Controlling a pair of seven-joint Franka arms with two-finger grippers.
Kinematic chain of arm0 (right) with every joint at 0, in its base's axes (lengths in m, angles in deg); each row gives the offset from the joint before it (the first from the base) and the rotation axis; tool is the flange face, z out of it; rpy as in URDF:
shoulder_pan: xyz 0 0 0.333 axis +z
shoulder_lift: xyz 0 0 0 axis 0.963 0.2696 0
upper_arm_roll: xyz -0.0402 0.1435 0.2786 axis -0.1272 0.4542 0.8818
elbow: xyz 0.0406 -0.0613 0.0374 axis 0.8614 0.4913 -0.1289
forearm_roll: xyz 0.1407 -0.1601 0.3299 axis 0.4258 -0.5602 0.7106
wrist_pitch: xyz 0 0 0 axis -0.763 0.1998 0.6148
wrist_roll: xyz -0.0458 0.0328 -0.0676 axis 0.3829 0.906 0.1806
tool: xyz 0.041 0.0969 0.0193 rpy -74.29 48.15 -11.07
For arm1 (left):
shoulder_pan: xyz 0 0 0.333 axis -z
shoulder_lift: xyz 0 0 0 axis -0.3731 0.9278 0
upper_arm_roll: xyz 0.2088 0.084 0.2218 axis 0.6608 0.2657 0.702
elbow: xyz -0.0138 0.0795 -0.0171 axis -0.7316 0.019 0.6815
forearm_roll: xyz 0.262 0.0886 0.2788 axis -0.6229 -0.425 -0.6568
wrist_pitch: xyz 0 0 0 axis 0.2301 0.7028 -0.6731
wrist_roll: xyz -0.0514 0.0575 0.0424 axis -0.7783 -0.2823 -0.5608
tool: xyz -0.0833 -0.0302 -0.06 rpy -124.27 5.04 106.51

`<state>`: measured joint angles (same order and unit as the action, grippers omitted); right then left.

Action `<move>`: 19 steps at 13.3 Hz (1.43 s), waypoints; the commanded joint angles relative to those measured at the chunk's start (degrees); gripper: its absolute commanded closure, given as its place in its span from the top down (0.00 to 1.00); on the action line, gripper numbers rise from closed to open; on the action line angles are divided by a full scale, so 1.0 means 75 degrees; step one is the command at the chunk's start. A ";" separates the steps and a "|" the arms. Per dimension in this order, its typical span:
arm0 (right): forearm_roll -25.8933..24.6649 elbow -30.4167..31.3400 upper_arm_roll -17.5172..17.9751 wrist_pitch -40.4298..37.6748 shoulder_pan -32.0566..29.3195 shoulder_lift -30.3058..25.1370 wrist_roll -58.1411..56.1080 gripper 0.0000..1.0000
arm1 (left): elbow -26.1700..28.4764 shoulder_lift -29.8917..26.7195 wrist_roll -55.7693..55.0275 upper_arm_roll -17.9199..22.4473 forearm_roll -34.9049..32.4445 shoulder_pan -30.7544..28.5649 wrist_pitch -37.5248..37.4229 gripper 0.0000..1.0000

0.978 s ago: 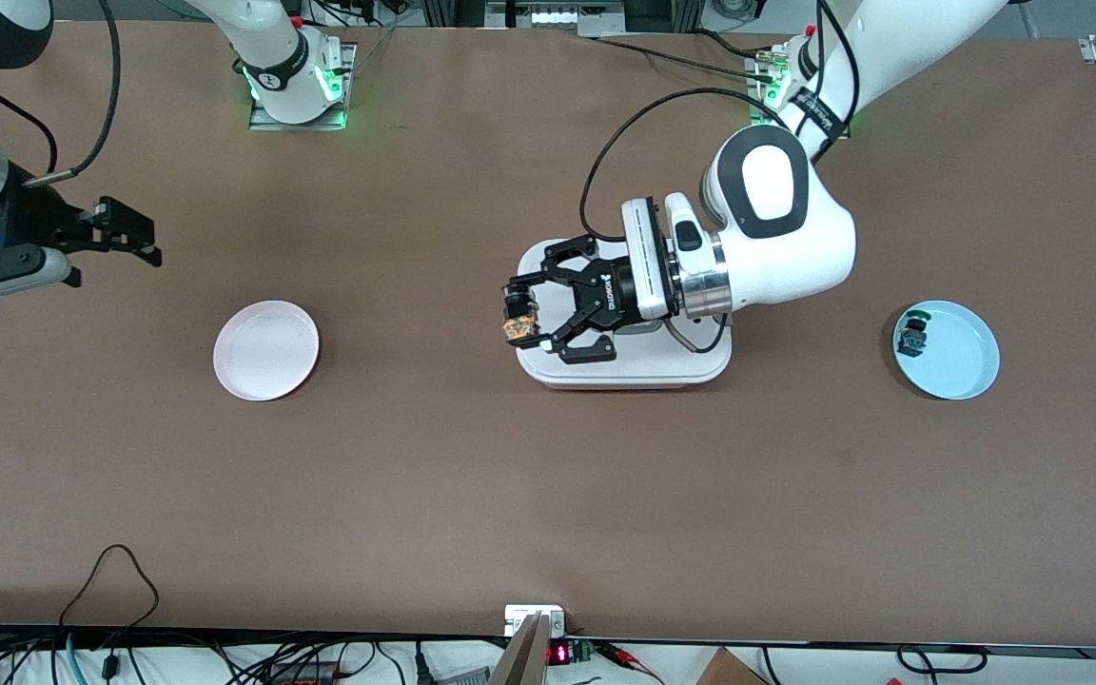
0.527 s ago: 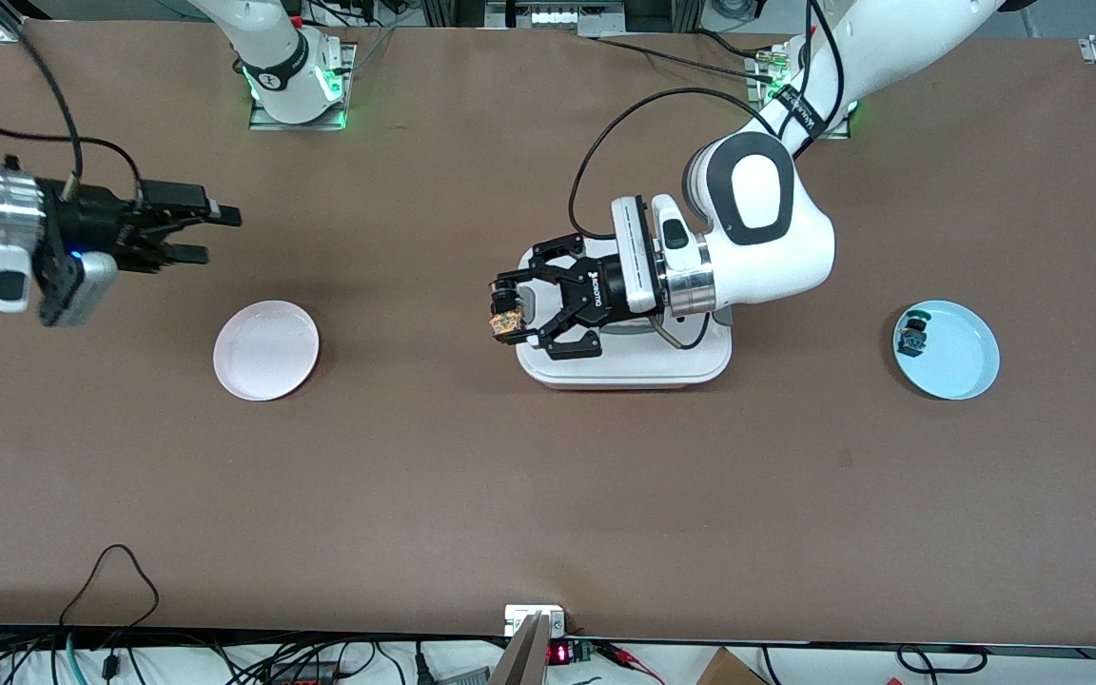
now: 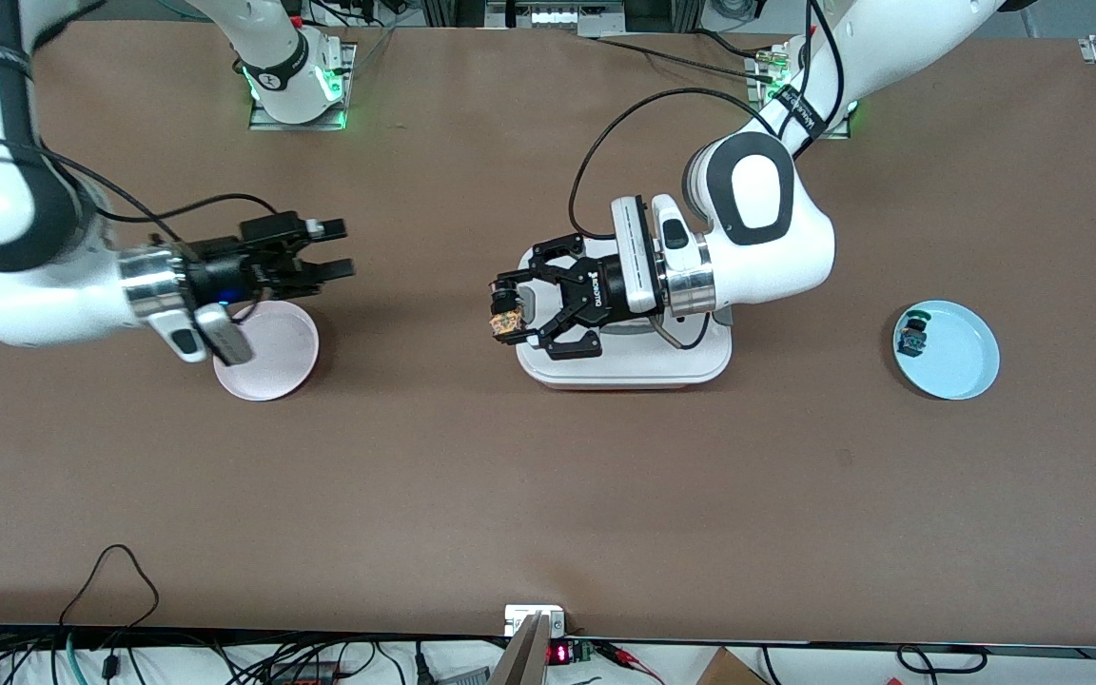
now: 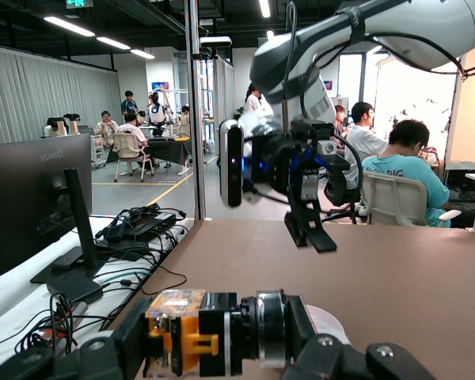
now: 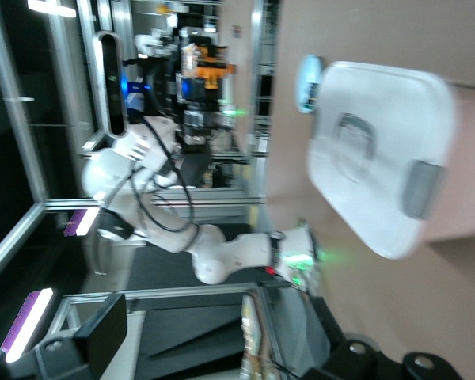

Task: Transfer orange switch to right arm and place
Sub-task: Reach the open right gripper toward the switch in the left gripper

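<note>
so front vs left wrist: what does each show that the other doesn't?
Front only: the blue plate with the blue-green switch at the left arm's end of the table, the white lidded box under the left gripper, and both arm bases.

Left wrist only: the orange switch close up, lying sideways between the shut fingers, plus the lab room with a monitor and seated people.

Both: the orange switch, the open right gripper facing it, the pink plate, and the brown table.
</note>
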<state>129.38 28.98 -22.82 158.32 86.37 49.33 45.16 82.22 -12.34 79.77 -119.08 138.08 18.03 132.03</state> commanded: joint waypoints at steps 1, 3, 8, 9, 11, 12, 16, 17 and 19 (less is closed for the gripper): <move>0.1165 0.0331 -0.0044 0.0497 0.0635 0.0034 -0.0431 1.00 | -0.0098 0.0055 0.0315 0.0002 0.0272 0.0048 0.0051 0.24; 0.2078 0.0459 -0.0044 0.1095 0.1174 0.0069 -0.0455 1.00 | -0.0098 0.0055 0.0315 0.0002 0.0272 0.0048 0.0051 0.24; 0.3137 0.0495 -0.0044 0.2093 0.1973 0.0163 -0.0924 1.00 | -0.0098 0.0055 0.0315 0.0002 0.0272 0.0060 0.0051 0.24; 0.3149 0.0495 -0.0044 0.2094 0.1974 0.0163 -0.0924 1.00 | -0.0098 0.0055 0.0315 0.0002 0.0272 0.0060 0.0051 0.24; 0.3149 0.0495 -0.0044 0.2094 0.1904 0.0175 -0.0913 1.00 | -0.0098 0.0055 0.0303 0.0002 0.0272 0.0060 0.0051 0.24; 0.3172 0.0460 -0.0044 0.2094 0.1834 0.0221 -0.0889 1.00 | -0.0098 0.0055 0.0303 0.0002 0.0272 0.0060 0.0051 0.24; 0.3698 0.0448 -0.0044 0.2269 0.1868 0.0257 -0.0936 1.00 | -0.0098 0.0055 0.0292 0.0002 0.0272 0.0060 0.0051 0.24; 0.3815 0.0437 -0.0044 0.2316 0.1880 0.0257 -0.0936 1.00 | -0.0110 0.0055 0.0292 0.0002 0.0272 0.0060 0.0051 0.24; 0.3863 0.0437 -0.0044 0.2317 0.1880 0.0268 -0.0947 0.98 | -0.0110 0.0055 0.0292 0.0002 0.0272 0.0060 0.0051 0.24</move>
<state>156.84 31.98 -23.32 175.02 100.18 51.35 39.21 82.22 -12.34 79.77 -119.05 138.08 18.04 132.02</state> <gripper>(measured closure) 0.000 0.278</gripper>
